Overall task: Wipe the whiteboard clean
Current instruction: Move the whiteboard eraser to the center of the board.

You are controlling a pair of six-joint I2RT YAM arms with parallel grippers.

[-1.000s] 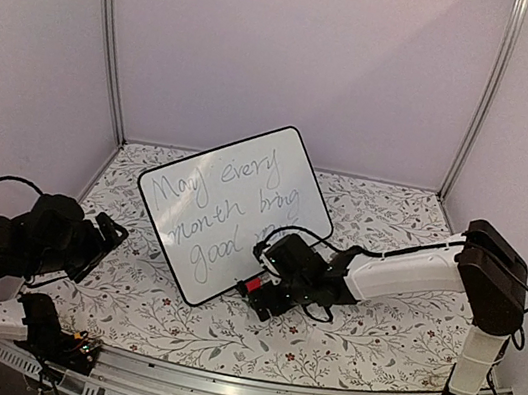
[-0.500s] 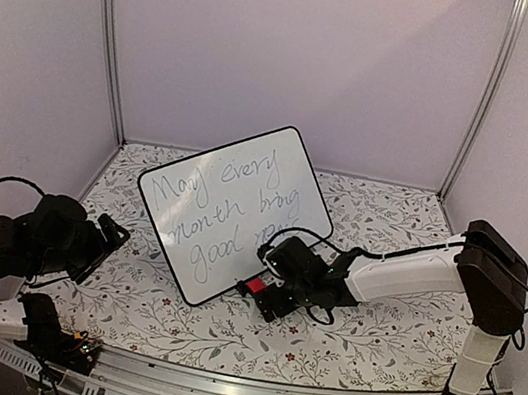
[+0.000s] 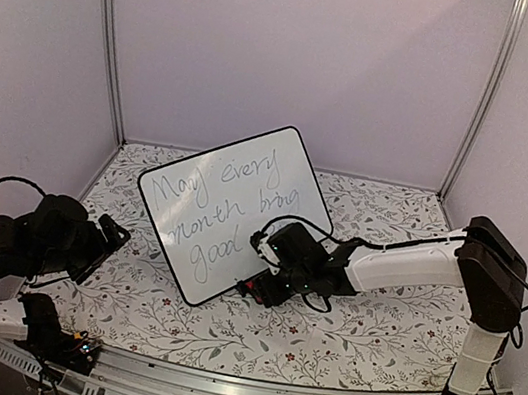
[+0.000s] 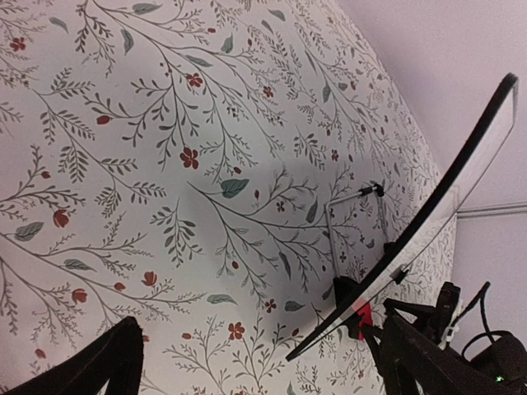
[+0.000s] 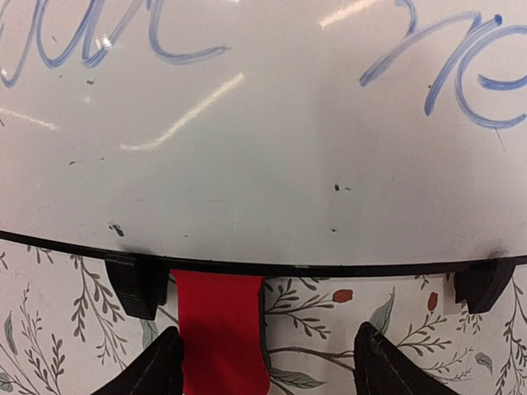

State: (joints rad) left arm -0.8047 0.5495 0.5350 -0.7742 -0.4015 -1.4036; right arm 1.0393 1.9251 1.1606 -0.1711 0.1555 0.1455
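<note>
A: Where does the whiteboard point(image 3: 232, 207) stand?

B: About the middle of the flowered worktop point(image 3: 362, 336), a little nearer the back edge than the front; it is propped up on its black feet and leans back, turned so that one corner points at the back wall; handwriting point(image 3: 228, 202) covers most of its face.

A: And the right gripper point(image 3: 254, 287)?

B: Low at the board's bottom edge, on the side facing the right edge of the worktop; its wrist camera looks straight at the glossy face and the black frame.

A: Does it have hold of anything?

B: Not that I can see; the fingers stand part-way apart; a red eraser block point(image 5: 221, 329) lies between them, just under the frame and beside one black foot point(image 5: 132, 284); the finger point(image 5: 160, 362) on that side touches the block; the other finger is apart from it, with bare worktop between.

A: The left gripper point(image 3: 111, 233)?

B: Near the left edge of the worktop, well apart from the board, raised off the surface; its fingers are spread wide with nothing between them; its camera sees the board edge-on.
</note>
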